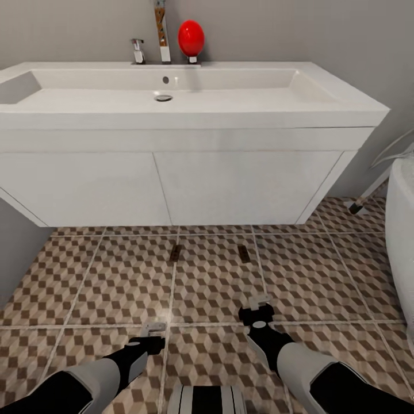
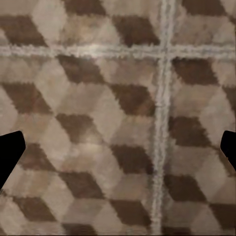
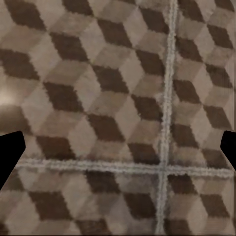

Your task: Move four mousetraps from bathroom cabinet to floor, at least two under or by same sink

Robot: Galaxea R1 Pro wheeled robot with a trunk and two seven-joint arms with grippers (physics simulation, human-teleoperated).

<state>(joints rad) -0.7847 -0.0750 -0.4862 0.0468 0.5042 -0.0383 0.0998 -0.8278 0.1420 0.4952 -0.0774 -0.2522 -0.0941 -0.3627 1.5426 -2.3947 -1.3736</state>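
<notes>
Two mousetraps lie flat on the bathroom floor [image 1: 115,276] in the head view, small dark-brown rectangular slips just in front of the vanity's lower edge: one [image 1: 175,252] at about 11 o'clock from the picture's centre-bottom, on a grout line, the other [image 1: 244,253] at about 1 o'clock. Both sit directly next to the sink [image 1: 190,103], a wide, glossy white rectangular basin with a chrome tap [image 1: 138,52] and a red ball [image 1: 191,38] at 12 o'clock, atop a smooth two-door white unit.

The left tool [image 1: 152,328] and the right tool [image 1: 257,302] hover low over the tiles, both with fingers spread and nothing between them; each wrist view has dark fingertips at opposite edges with bare tile between.

Judging by this, half the placing is done and the sink condition looks met. Two more traps must come from the cabinet, so the next move calls for lifting the arms, turning away and driving there.

The floor is matt tile printed with brown, beige and white cubes, split by pale grout.
</notes>
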